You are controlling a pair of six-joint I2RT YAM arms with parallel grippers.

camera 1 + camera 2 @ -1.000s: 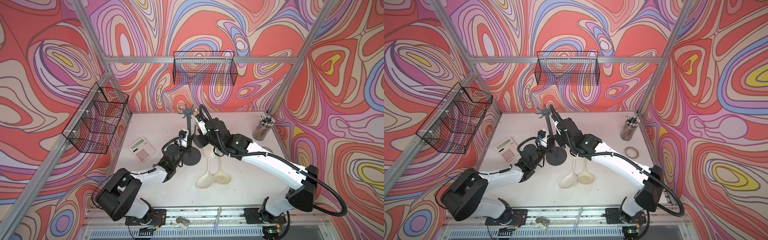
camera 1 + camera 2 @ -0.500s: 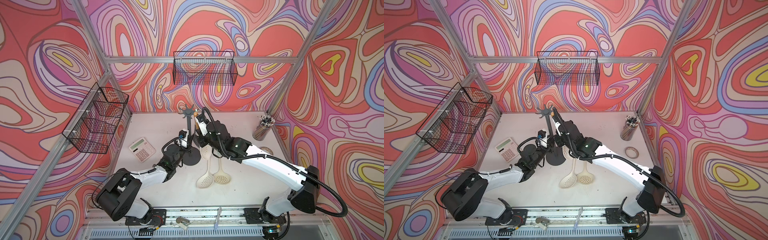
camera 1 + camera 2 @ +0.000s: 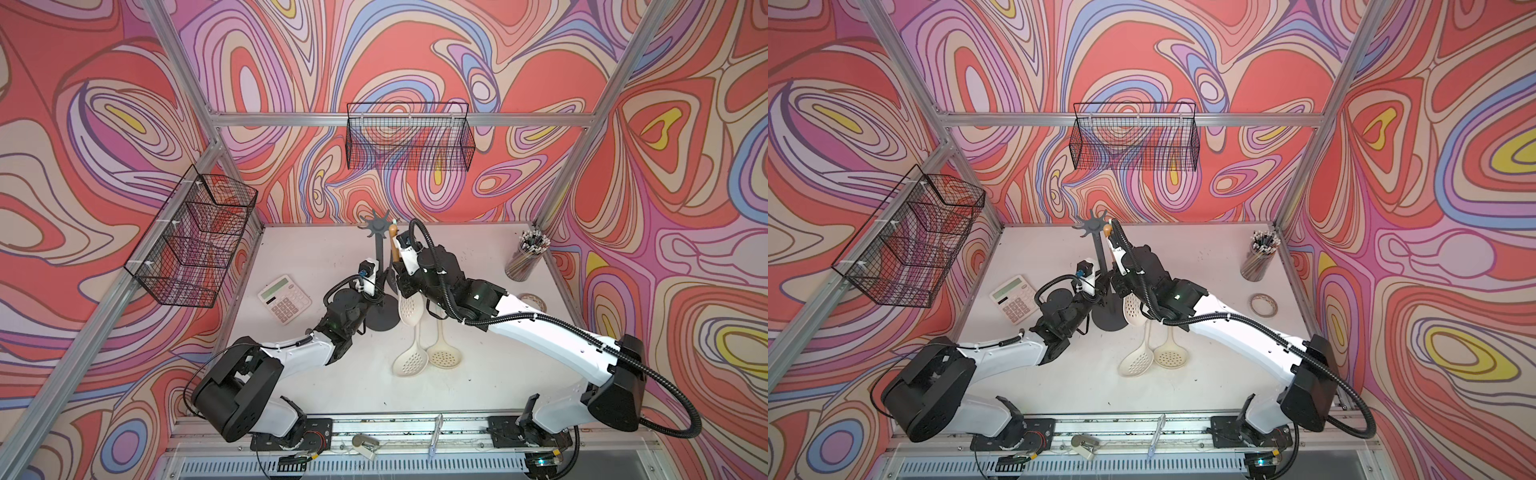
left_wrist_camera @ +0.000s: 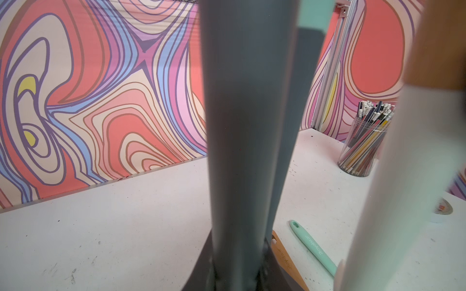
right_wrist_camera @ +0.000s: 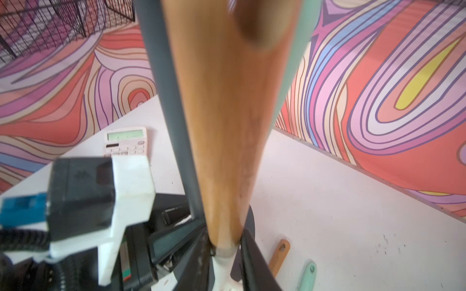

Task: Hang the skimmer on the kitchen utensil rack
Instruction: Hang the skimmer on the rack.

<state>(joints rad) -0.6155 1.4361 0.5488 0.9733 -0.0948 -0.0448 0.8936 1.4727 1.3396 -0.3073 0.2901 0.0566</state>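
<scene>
Skimmer (image 3: 409, 306) upright beside the kitchen utensil rack (image 3: 379, 257), centre of frame.
Top views, both: rack standing mid-frame on the bench (image 3: 316, 249), left gripper (image 3: 377, 293) closed tight on its pole partway up; skimmer just right of the pole, wooden handle tip at the hook crown, right gripper (image 3: 398, 281) around its neck. Left wrist view: grey pole close up. Right wrist view: white neck between the right gripper's fingers (image 5: 257, 267); cannot tell whether pinched or slack, nor whether hooked.
</scene>
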